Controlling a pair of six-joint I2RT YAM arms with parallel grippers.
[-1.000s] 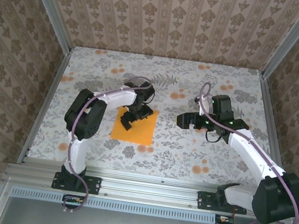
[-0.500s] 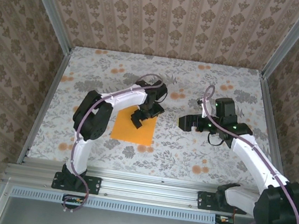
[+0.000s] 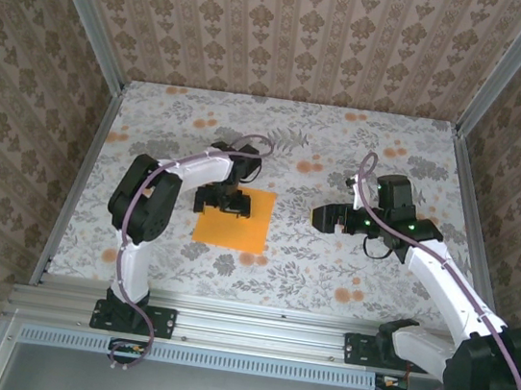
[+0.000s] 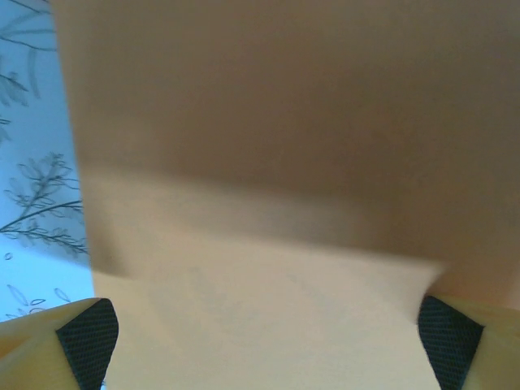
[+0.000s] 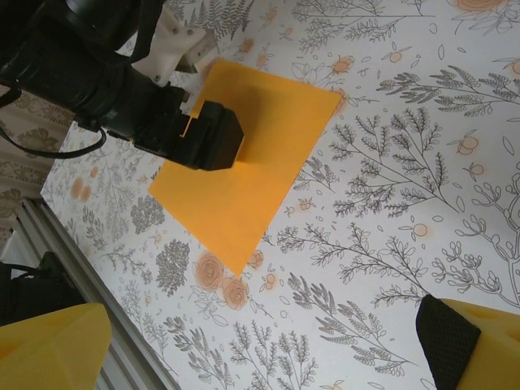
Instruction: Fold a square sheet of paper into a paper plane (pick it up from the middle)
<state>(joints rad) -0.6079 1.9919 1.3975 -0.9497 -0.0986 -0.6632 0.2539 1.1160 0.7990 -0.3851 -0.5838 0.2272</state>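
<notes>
Top view: square sheet of paper (image 3: pixel 234 227) flat, unfolded on floral table (image 3: pixel 364 151), in front of left arm. Left gripper (image 3: pixel 223 202) low over sheet's far half, jaws spread wide, holding nothing. Right gripper (image 3: pixel 327 216) well apart to right, spread, empty.

Left wrist: paper close beneath, pads (image 4: pixel 88 341) wide apart. Sheet's left edge shows, so I judge centring needs checking.

Right wrist: no crease yet. I'd descend gently and pinch the middle without sliding the paper.
</notes>
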